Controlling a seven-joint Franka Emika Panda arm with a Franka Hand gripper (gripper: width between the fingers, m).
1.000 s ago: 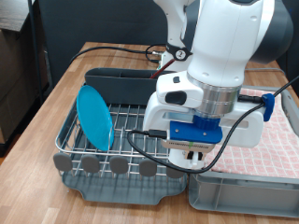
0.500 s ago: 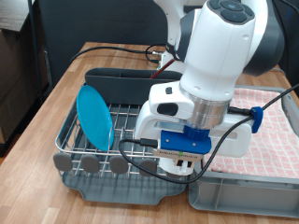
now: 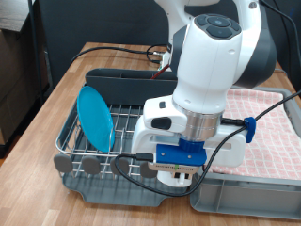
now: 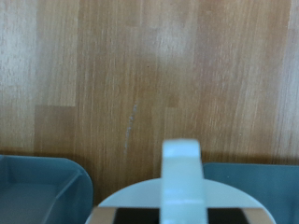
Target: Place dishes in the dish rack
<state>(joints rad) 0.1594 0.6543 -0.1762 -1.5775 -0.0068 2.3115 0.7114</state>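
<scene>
From the exterior view I see the blue plate (image 3: 95, 117) standing on edge in the dish rack (image 3: 127, 132), toward that view's left, leaning between the wires. The grey caddy (image 3: 122, 83) sits along the rack's far side. The arm hangs low over the rack's right end, and the tool (image 3: 179, 171) is mostly hidden under the wrist and its blue bracket — but it is clenched. In the wrist view a white mug (image 4: 177, 201) fills the lower edge, its handle (image 4: 182, 177) pointing up the frame, with the wooden surface (image 4: 149, 75) beyond. The grey crate (image 3: 246, 196) with its pink checked cloth (image 3: 273, 127) sits at the exterior view's right.
</scene>
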